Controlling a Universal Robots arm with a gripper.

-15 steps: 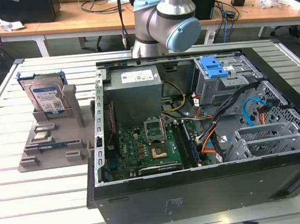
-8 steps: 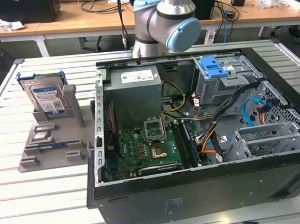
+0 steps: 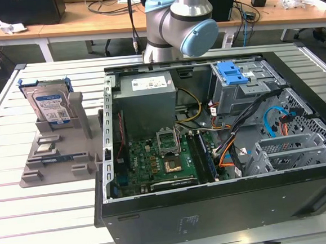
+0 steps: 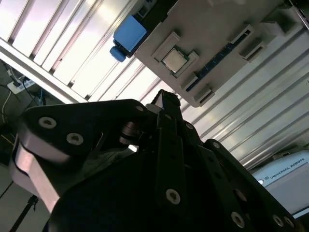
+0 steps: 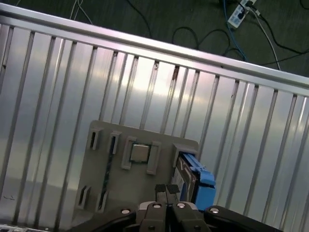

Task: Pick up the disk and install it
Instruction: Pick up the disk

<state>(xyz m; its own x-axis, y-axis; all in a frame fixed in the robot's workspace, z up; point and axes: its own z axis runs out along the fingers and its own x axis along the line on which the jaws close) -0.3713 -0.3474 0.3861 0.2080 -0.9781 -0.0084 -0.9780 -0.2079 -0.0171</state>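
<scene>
At the exterior view's left, beside the open computer case (image 3: 188, 222), the disk (image 3: 50, 105) stands upright in its grey holder (image 3: 79, 114), not yet picked up. In the first wrist view the gripper (image 5: 166, 189) hangs over the holder with its jaws together, holding nothing. Both pickup and installation remain to be done.

The disk (image 3: 50, 105) is seen open from above, hemmed closely by an upright wall of the grey holder (image 3: 56, 161); bare table (image 3: 41, 222) is offered around, while the case (image 3: 215, 214) is crowded by cables (image 3: 228, 149) beside the drive cage (image 3: 241, 96)
</scene>
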